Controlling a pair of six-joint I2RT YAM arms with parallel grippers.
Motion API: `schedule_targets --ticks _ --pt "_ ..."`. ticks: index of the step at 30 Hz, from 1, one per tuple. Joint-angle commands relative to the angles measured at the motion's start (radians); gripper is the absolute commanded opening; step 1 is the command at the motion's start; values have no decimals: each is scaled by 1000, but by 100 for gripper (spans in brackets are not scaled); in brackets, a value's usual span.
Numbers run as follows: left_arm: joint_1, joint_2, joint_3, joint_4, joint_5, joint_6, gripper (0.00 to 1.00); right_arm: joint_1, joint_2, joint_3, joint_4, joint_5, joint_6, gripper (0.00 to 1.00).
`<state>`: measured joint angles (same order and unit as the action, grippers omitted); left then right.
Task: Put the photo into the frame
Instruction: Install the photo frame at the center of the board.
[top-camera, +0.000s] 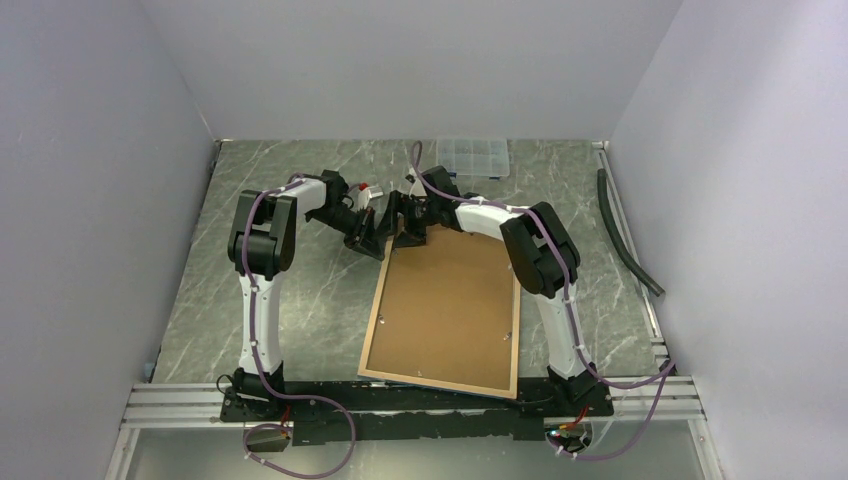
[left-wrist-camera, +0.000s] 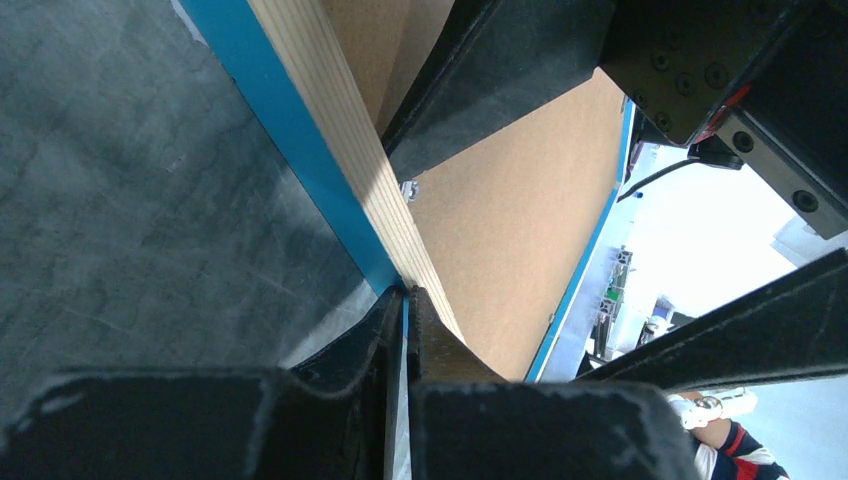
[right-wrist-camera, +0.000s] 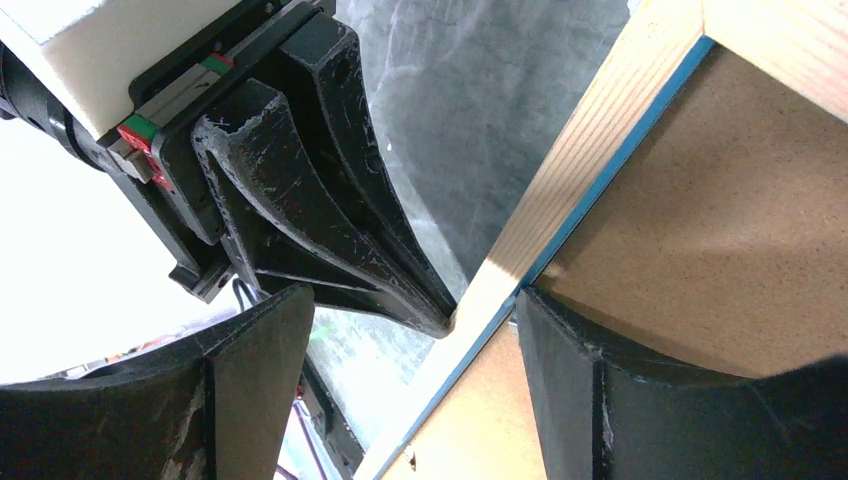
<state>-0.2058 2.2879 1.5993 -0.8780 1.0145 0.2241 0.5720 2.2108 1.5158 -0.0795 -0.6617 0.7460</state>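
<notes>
We've got a grey marbled table (top-camera: 300, 300) with a clear plastic compartment box (top-camera: 474, 155) at its far edge. A dark hose (top-camera: 619, 237) curves along the right side, and a plain brown backing board (top-camera: 445, 310) sits mid-table. There's an aluminium rail (top-camera: 170, 405) along the near edge.

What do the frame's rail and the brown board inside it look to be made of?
The frame rail looks like pale unfinished wood, straight grain lines showing, with a blue edge. The backing board is likely matte fibreboard, brown and finely speckled.
</notes>
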Motion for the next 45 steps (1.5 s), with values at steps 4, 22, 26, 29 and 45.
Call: schedule_targets --ticks 4,22,26,29,45 --pt "-35 11 -24 2 -91 52 9 -21 -28 -9 -124 0 -62 79" --pt "-35 19 -22 13 -82 44 8 43 -10 -16 -129 -75 -68 80" --pt "-35 17 -25 13 -84 45 8 45 15 -11 -101 -92 -52 80" --pt "-35 20 -24 13 -85 47 8 49 25 -14 -93 -108 -42 80" --pt "15 -25 -21 -44 -77 87 10 33 36 120 -152 -139 -49 82"
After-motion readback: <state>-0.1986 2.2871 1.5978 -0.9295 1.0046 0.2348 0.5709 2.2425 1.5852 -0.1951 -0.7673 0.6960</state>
